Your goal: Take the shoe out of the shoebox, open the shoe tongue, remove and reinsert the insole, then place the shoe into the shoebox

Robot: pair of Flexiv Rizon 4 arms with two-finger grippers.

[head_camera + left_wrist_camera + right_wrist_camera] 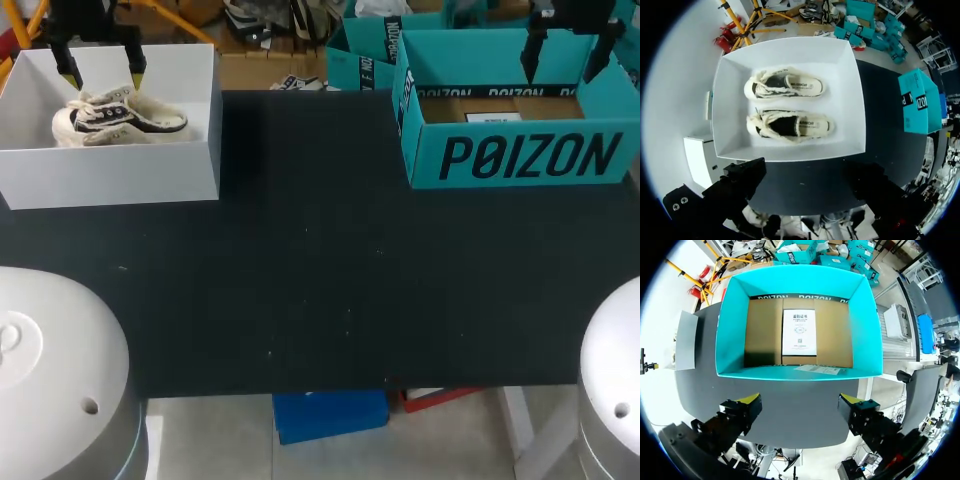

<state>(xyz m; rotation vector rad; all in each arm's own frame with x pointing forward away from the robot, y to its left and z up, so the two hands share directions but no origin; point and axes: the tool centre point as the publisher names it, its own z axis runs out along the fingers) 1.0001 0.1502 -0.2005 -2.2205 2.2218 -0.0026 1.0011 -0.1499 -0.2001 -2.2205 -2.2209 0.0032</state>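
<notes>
Over the white box (110, 175), head view: left gripper (103, 78) is hanging, fingers wide apart, above the cream shoes (120, 120) inside. Well right of that box, right gripper (562, 68) is hovering, also spread, over the teal box (520, 160).
Left wrist view: shoes are lying side by side, frayed canvas. Probably light and floppy; heel rim is looking the firmest hold.
Right wrist view: teal box is holding only a paper card (799, 332).
</notes>
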